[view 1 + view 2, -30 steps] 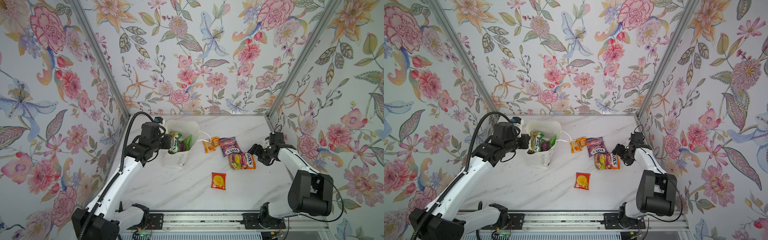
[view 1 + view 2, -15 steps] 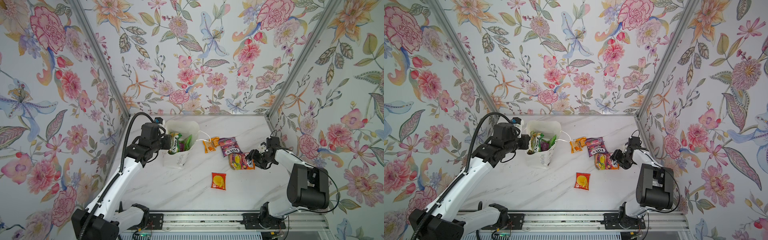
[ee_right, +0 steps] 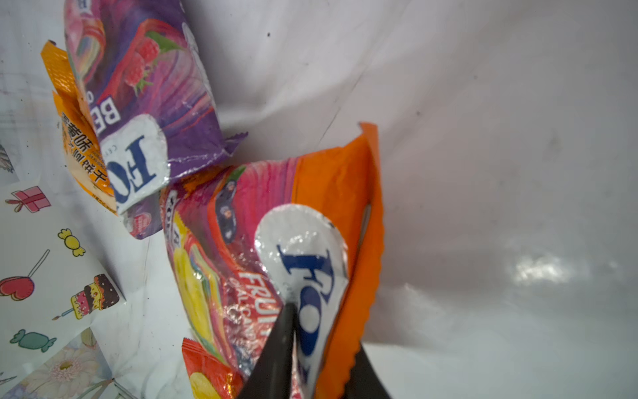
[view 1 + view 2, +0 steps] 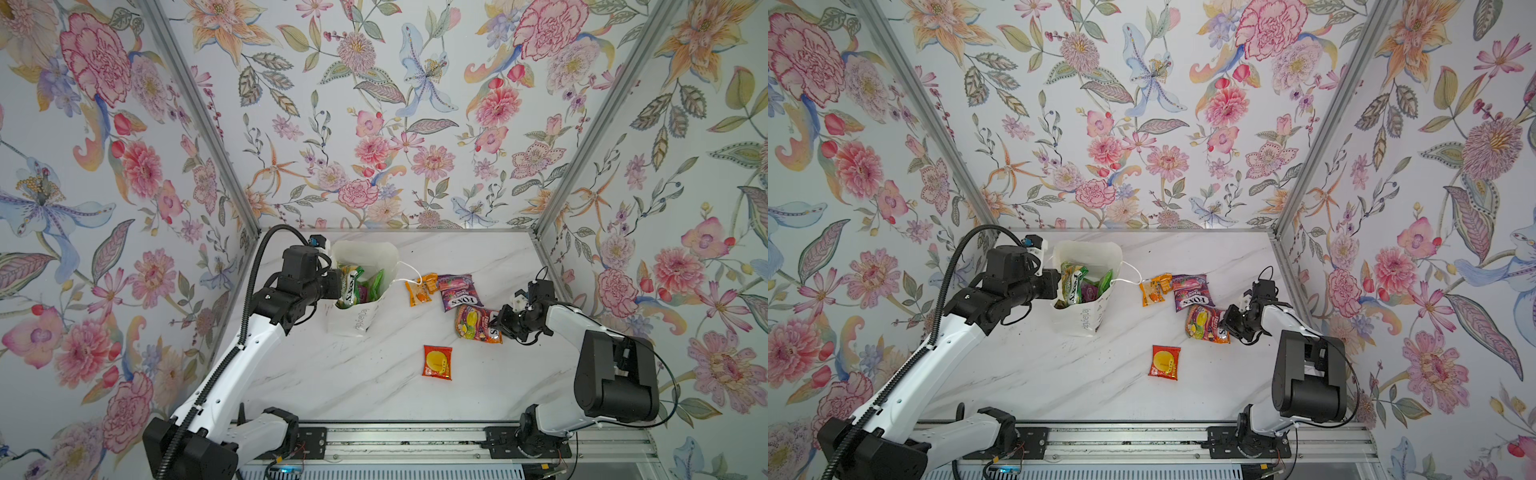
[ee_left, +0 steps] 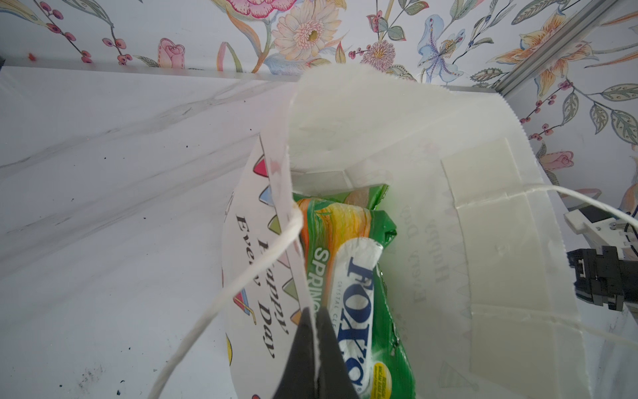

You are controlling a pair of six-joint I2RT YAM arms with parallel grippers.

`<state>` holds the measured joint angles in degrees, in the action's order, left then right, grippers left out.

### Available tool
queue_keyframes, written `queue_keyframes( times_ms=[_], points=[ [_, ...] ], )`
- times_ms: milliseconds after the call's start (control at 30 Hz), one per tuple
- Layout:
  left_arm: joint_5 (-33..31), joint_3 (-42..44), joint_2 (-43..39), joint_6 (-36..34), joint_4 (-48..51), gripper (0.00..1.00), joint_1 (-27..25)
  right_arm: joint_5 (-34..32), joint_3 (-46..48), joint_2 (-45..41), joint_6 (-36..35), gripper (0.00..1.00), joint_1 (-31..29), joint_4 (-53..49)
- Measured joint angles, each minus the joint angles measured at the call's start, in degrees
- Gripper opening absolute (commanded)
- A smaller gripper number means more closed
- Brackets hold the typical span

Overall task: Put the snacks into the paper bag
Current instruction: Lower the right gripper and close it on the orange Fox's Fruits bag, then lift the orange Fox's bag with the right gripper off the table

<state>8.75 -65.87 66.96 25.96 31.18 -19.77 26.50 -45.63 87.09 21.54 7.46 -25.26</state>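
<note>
The white paper bag (image 4: 353,322) (image 4: 1079,320) stands at the back left. My left gripper (image 4: 334,284) (image 5: 315,345) is shut on its near rim, holding it open. Inside are a green Fox's packet (image 5: 355,293) and other green and purple snacks. On the table lie a purple Fox's bag (image 4: 457,293) (image 3: 155,86), a small orange pack (image 4: 420,289) and a red pack (image 4: 437,361). My right gripper (image 4: 496,322) (image 3: 324,331) is closing on the right edge of the orange Fox's fruit bag (image 4: 473,322) (image 3: 276,241), which lies on the table.
The bag's cord handle (image 4: 409,278) trails on the marble toward the small orange pack. Floral walls close in the back and both sides. A metal rail (image 4: 415,440) with both arm bases runs along the front edge.
My right gripper has slid left onto the orange Fox's fruit bag and its jaws are closing on the bag's edge. The left arm and the paper bag have not moved.
</note>
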Motion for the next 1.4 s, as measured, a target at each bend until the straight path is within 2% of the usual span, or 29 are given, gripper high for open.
queue_keyframes(
  times_ms=[133,467,767,1067,1400],
  points=[
    [0.00,0.00,0.00,0.00,-0.02,0.00,0.00,0.46,2.21,-3.52,0.87,0.08,0.00,0.55],
    [0.00,0.17,0.00,0.02,-0.37,0.00,0.00,2.12,6.45,-14.12,4.55,0.00,-0.02,0.90],
    [0.00,0.22,-0.02,0.00,-0.42,0.00,0.00,3.08,6.73,-23.89,8.61,0.00,-0.57,-1.11],
    [0.00,0.24,-0.02,0.02,-0.42,0.00,0.00,2.08,-2.40,-30.27,10.60,0.00,-3.34,-6.58],
    [0.00,0.26,-0.13,0.22,-0.42,0.00,0.00,-2.64,-14.99,-31.87,11.34,0.00,-10.86,-12.92]
  ],
)
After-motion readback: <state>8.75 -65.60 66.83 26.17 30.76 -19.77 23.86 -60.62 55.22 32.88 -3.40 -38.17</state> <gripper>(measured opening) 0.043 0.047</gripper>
